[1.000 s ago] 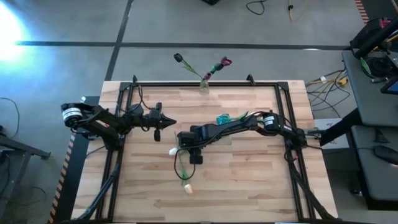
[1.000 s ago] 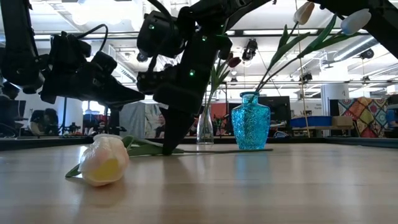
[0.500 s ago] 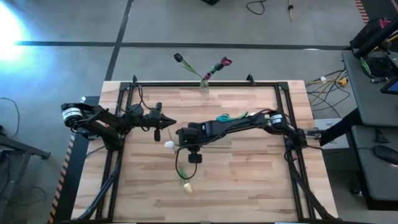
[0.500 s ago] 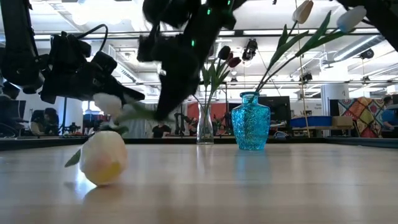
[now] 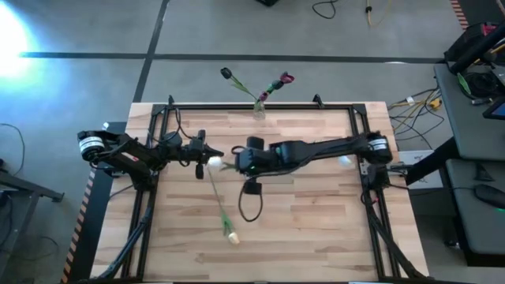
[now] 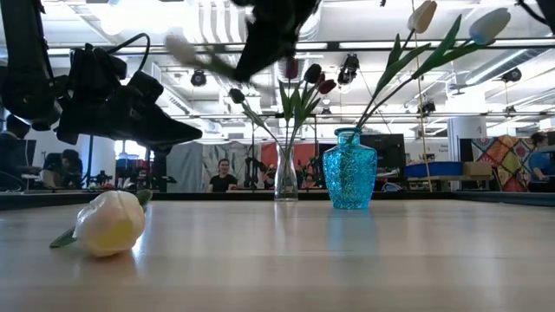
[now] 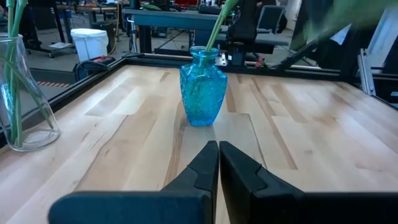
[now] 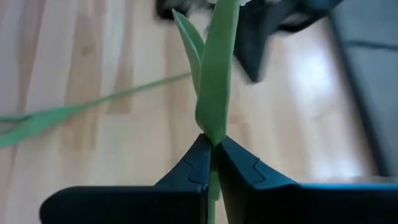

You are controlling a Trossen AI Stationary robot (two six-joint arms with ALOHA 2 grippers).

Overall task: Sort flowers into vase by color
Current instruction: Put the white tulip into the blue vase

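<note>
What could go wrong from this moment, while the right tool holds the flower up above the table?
1. The right tool pinches only the thin stem of a white flower, so it may slip or twist.
2. That flower's head hangs close to the shut left tool, so the two could collide.
3. The blue vase already holds stems, and it could tip if pushed.
4. A peach flower lies loose on the table.

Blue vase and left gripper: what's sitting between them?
Nothing: in the left wrist view, only bare table lies between the left gripper and the blue vase.
</note>
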